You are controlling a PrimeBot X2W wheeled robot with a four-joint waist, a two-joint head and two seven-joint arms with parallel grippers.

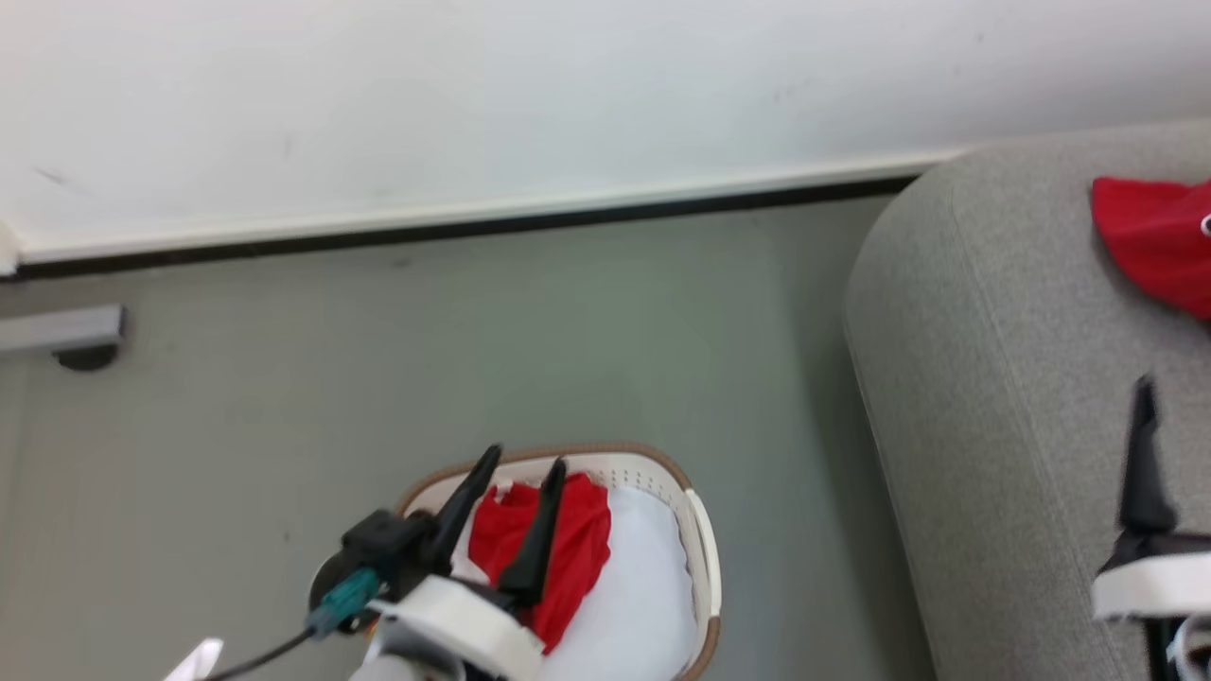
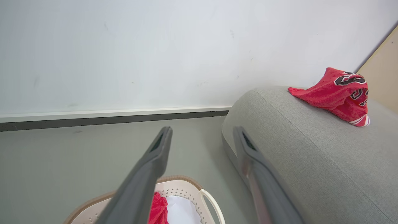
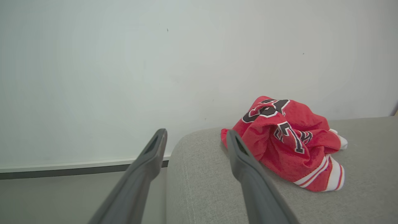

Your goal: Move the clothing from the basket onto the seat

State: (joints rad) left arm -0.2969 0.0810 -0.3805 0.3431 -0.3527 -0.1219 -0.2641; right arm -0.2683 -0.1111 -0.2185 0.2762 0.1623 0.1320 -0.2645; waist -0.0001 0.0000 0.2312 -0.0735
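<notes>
The left gripper (image 1: 525,459), its two long dark fingers spread wide and empty, hangs above the small cream-white perforated plastic basket with a brown rim (image 1: 702,558); a crumpled red soft-fabric jersey (image 1: 577,549) lies inside it, below the fingertips; the basket stands on the grey floor (image 1: 473,331), near the large grey woven-fabric seat with rounded edges (image 1: 993,426); the right gripper (image 3: 196,131) is over the seat's rounded end, fingers likewise parted with nothing between them; ahead of it a second red jersey (image 3: 286,149), with black white-edged numbers and white striped trim, lies bunched on the seat top, before the white wall (image 3: 124,62).
</notes>
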